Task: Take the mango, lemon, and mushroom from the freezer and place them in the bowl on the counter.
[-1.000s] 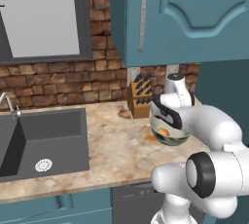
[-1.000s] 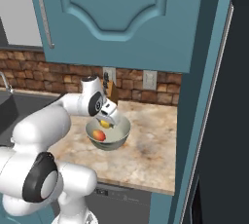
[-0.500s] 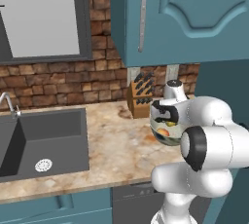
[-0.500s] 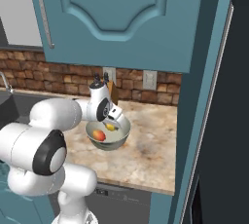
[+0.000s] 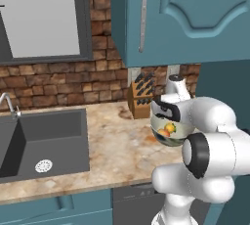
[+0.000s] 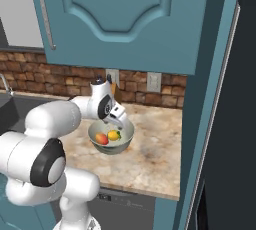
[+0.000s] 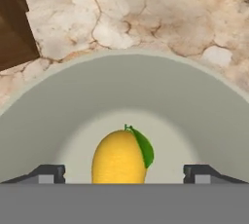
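The pale grey-green bowl (image 6: 127, 133) stands on the beige speckled counter (image 6: 155, 149). Inside it lie the red-blushed mango (image 6: 101, 138) and the yellow lemon (image 6: 114, 135). My gripper (image 6: 119, 119) hangs just above the bowl's far side, pointing down into it. In the hand view the gripper (image 7: 124, 174) is open, and the lemon (image 7: 119, 157) with its green leaf rests on the bowl (image 7: 131, 91) floor between the wide-apart fingertips (image 7: 48, 173), touching neither. The mushroom is out of view. The dark freezer (image 6: 237, 139) stands at the right.
A brown knife block (image 5: 141, 99) stands against the brick wall just behind the bowl (image 5: 163, 141). A dark sink (image 5: 44, 141) is set into the counter to the left. Teal wall cabinets (image 5: 185, 18) hang low above the bowl.
The fingers have spread wide apart and let go of the lemon, which now lies in the bowl beside the mango. The elbow has swung farther from the cameras.
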Robot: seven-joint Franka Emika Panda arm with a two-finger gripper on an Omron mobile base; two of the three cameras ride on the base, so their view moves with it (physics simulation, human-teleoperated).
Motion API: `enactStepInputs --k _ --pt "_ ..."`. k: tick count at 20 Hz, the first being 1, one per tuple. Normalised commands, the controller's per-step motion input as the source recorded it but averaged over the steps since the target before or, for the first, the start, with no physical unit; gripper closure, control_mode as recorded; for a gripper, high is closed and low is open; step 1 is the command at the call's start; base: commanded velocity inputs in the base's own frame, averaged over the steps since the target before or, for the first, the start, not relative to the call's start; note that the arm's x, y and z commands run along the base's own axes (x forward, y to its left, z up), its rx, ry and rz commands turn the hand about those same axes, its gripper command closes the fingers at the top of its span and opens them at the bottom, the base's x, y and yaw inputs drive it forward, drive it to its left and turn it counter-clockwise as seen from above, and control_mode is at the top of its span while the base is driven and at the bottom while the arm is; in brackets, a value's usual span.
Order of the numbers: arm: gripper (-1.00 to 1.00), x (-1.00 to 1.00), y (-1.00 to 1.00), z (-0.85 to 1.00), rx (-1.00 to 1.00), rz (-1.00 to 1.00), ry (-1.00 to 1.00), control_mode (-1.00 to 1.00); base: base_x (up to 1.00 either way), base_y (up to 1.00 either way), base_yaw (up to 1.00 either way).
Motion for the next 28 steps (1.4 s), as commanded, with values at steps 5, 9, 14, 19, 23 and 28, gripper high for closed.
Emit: enactStepInputs --k 5,9,14,19,23,28 --pt "-1.00 -0.98 0.28 0.75 0.12 -0.01 0.00 -1.00 0.00 0.00 0.00" --pt "-1.00 -1.00 0.57 0.50 0.11 -0.01 0.00 -1.00 0.00 0.00 0.00" --pt "-1.00 -1.00 0.43 0.01 0.00 -0.07 -0.14 -1.00 0.00 0.00 0.00" --pt "-1.00 -1.00 0.67 -0.01 0.00 -0.14 -0.23 -1.00 0.00 0.00 0.00" --pt "-1.00 -0.25 0.18 -0.02 0.00 -0.04 -0.07 1.00 -0.75 0.55 -0.14" --pt "-1.00 0.00 0.00 0.00 0.00 0.00 0.00 1.00 -1.00 0.58 -0.46"
